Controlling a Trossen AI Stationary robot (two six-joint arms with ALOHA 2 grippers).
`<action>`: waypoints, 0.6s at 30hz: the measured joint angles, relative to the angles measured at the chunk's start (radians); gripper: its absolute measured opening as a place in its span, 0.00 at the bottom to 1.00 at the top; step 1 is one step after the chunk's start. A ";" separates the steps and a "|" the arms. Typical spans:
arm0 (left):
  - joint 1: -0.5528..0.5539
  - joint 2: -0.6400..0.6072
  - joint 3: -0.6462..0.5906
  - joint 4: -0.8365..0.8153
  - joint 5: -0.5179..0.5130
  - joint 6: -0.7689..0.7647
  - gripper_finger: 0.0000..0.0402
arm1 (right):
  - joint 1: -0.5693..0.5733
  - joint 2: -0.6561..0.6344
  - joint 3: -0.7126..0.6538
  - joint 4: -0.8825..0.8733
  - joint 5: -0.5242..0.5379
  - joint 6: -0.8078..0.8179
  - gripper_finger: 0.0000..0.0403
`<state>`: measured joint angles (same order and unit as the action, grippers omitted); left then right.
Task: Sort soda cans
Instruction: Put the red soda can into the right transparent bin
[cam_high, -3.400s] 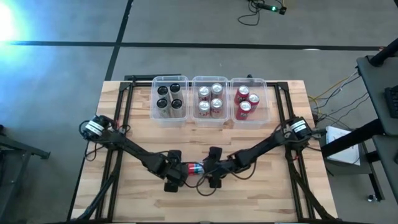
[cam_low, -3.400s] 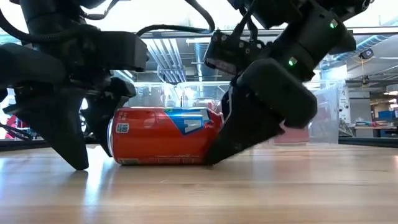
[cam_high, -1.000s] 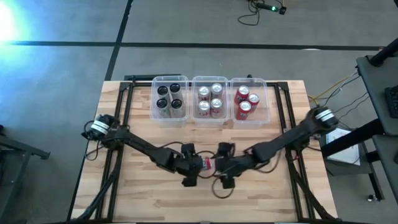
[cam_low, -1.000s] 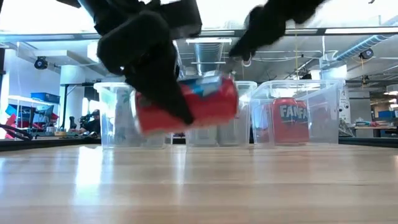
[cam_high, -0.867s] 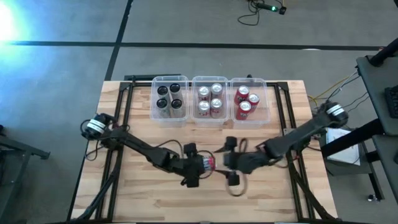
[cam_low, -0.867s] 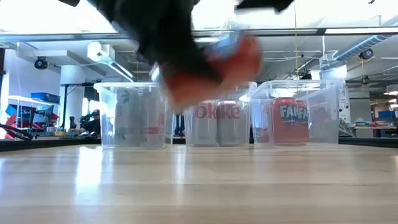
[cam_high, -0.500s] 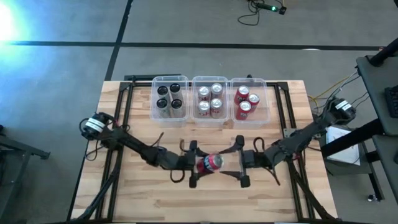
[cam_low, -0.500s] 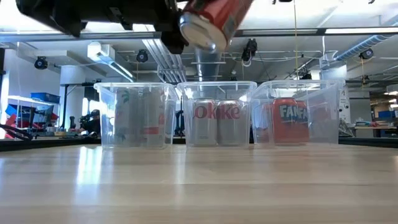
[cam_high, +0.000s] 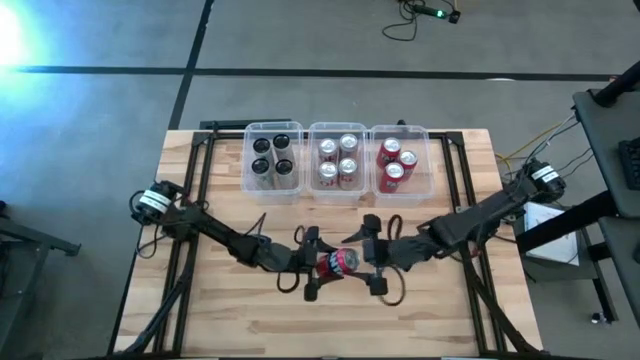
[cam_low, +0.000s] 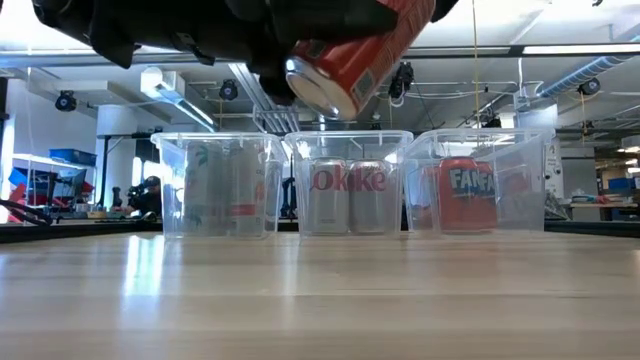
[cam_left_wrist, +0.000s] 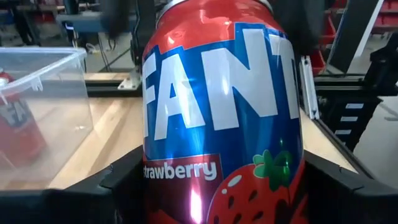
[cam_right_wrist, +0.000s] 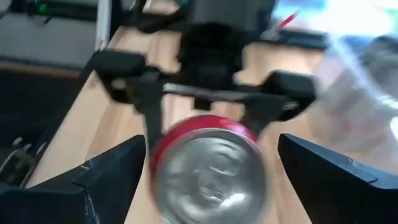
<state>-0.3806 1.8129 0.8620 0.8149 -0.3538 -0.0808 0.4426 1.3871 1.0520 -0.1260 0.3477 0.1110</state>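
- Since half a second ago the right gripper has slid in toward the red Fanta strawberry can, which has barely shifted above the table's middle front; 3.4 s ago that can lay on its side on the wood.
- Wooden table: the high view shows all of it; the low view shows only a strip of its planks with nothing resting on them in front.
- Three clear plastic bins stand in a row at the far edge: the left bin holds four pale cans with black tops, the middle bin four silver cans, the right bin three red cans. Through the low view's cloudy walls only some labels can be read, and the black-topped cans look pale.
- Left gripper is clamped on the can; its wrist view is filled by the label, with dark fingers pressed to each side.
- Right gripper's fingers stand spread, one on each side of the can's silver end in its blurred wrist view; whether they touch it I cannot tell.
- In the low view the can hangs tilted, well above the table, its silver end turned toward the camera, with the arms cut off at the top edge.
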 joint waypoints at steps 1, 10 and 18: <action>0.002 0.000 0.002 -0.012 -0.001 -0.006 0.70 | -0.005 0.018 0.031 -0.045 -0.030 0.007 0.90; 0.004 0.000 -0.002 -0.047 0.000 -0.027 0.70 | -0.035 0.221 0.245 -0.321 -0.119 0.014 0.90; 0.003 0.000 -0.002 -0.060 0.002 -0.032 0.70 | -0.035 0.269 0.330 -0.427 -0.124 0.004 0.84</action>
<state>-0.3775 1.8133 0.8602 0.7544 -0.3519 -0.1125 0.4080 1.6557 1.3824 -0.5533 0.2235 0.1151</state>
